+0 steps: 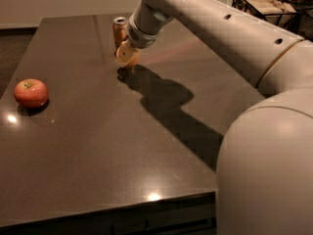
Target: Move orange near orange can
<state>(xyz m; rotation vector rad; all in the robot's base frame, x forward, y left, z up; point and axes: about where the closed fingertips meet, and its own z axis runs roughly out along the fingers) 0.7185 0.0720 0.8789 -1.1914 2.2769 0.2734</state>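
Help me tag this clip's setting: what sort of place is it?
Probably an office break area: dark countertop, wire basket at back right, and the gripper holding the orange beside the orange can.

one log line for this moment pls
gripper: shut on round yellow-orange fruit, low over dark table | golden-orange metal can: upright, just behind it | red apple: far left, apart
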